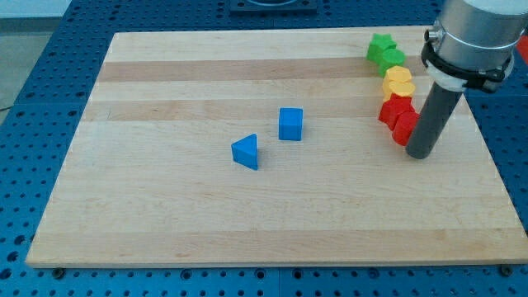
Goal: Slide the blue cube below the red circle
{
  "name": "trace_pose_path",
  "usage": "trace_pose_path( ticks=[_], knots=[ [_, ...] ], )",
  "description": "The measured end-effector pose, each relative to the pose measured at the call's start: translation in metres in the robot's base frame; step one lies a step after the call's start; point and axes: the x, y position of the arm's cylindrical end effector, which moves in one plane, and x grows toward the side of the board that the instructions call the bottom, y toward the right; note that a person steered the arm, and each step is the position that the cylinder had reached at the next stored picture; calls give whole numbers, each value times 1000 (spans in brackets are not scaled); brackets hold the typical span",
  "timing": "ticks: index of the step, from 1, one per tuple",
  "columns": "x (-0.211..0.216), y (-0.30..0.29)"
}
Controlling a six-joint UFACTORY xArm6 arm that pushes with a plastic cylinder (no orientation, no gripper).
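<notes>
The blue cube (290,124) sits near the middle of the wooden board (165,223). Two red blocks lie at the view's right: an upper one (393,109) and a lower one (403,128), partly hidden by my rod, so I cannot make out their shapes. My tip (418,155) rests on the board just right of and below the lower red block, close against it. The tip is far to the right of the blue cube.
A blue triangle (246,153) lies just left of and below the cube. Above the red blocks, two yellow blocks (398,81) and two green blocks (385,53) form a column toward the view's top right. The board's right edge is near the rod.
</notes>
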Motion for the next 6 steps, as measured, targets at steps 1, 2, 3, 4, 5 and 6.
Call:
trace_pose_path(
  ticks=[1, 2, 3, 4, 5, 6],
  knots=[
    [18, -4],
    [21, -54],
    [14, -83],
    [-16, -100],
    [-54, -113],
    [-81, -145]
  ],
)
